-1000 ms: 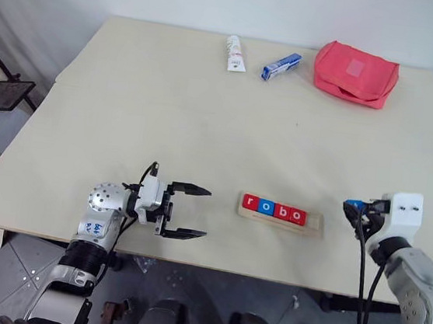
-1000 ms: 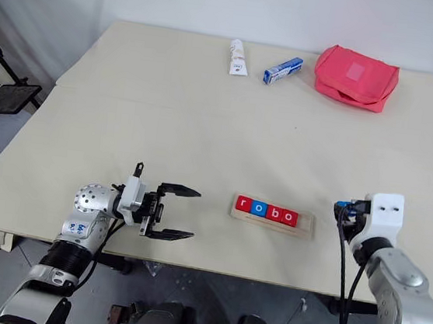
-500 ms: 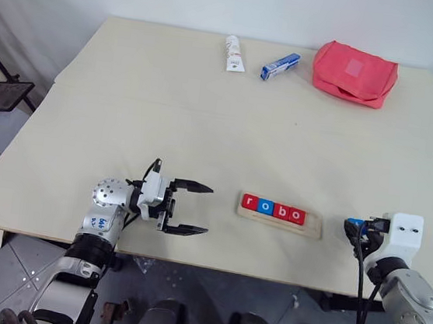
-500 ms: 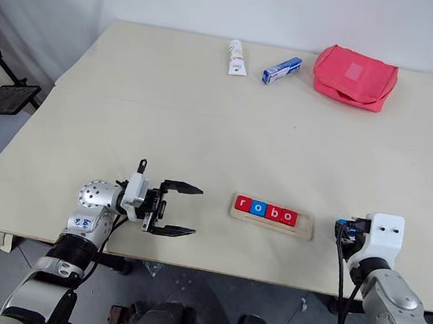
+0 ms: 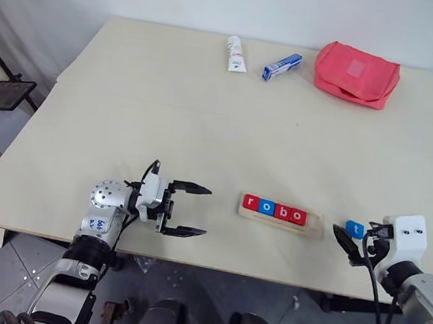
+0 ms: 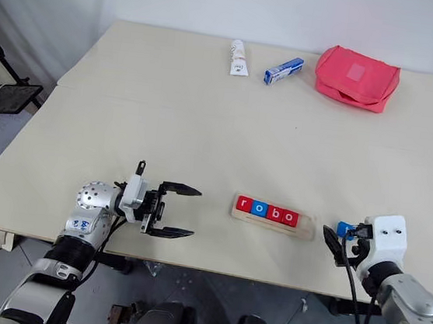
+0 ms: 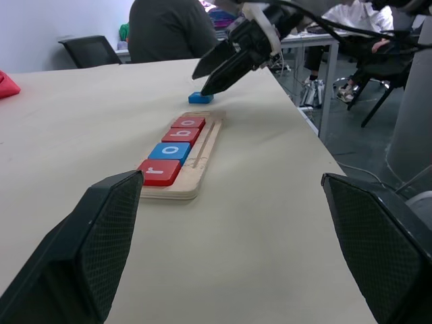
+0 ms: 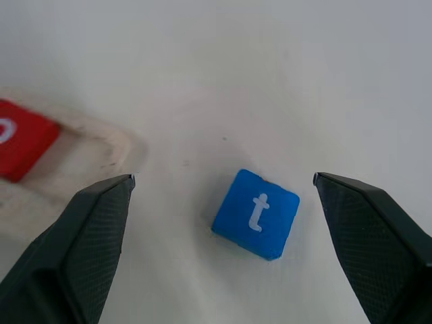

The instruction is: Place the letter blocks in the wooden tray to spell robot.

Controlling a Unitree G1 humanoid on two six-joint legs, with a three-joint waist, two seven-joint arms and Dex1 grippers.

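The wooden tray (image 5: 312, 224) lies near the table's front edge. Letter blocks sit in it reading r (image 5: 251, 203), o (image 5: 266, 207), b (image 5: 281, 211), o (image 5: 297, 215): red, blue, red, red. A blue t block (image 5: 355, 229) lies flat on the table just right of the tray's free end. My right gripper (image 5: 354, 242) is open, its fingers spread either side of the t block (image 8: 256, 212) and not touching it. My left gripper (image 5: 195, 210) is open and empty, left of the tray and pointing at it.
A white tube (image 5: 234, 53), a blue-and-white box (image 5: 280, 66) and a red pouch (image 5: 356, 72) lie along the far edge. The table's front edge runs close below the tray. A seated person (image 7: 172, 30) and chairs show beyond the table.
My right gripper has opened and let go of the blue t block, which now lies on the table right of the tray. The left arm has stayed put.
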